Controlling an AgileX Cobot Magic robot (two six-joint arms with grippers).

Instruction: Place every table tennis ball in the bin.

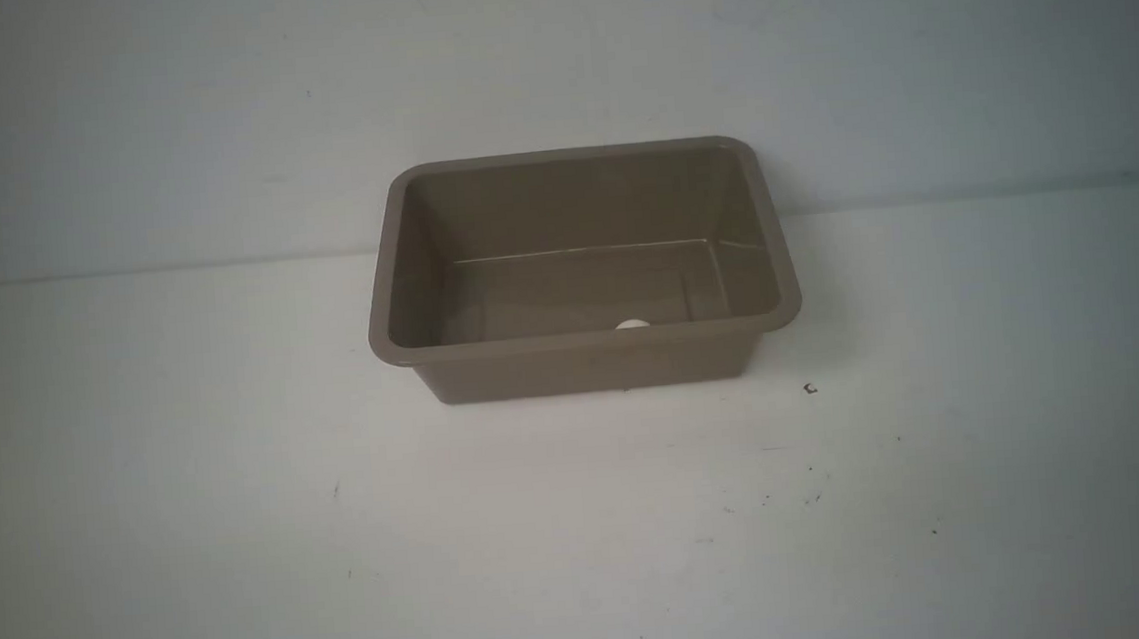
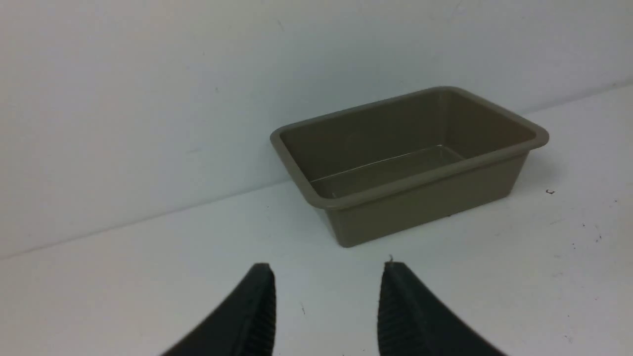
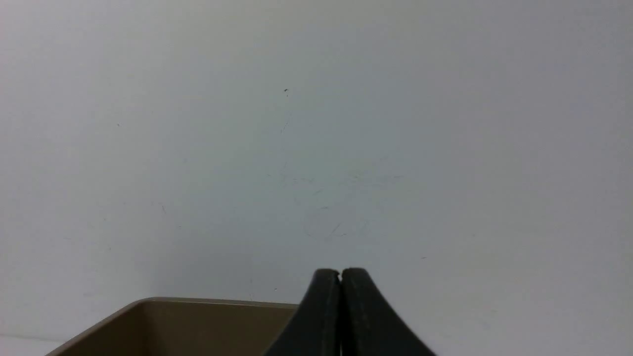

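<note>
While one table tennis ball (image 1: 632,324) shows as a white cap inside the bin (image 1: 586,341), tight against its near wall, none lies on the tabletop (image 1: 585,539). The other is probably hidden behind that wall, though I cannot confirm it. The bin's long axis runs side to side across the robot's front. The left fingers (image 2: 252,316) stand wide apart and empty, the bin ahead and well apart. The right fingers (image 3: 353,306) are pressed together on nothing, one bin corner showing beyond them. With no ball in reach, the task looks done.
</note>
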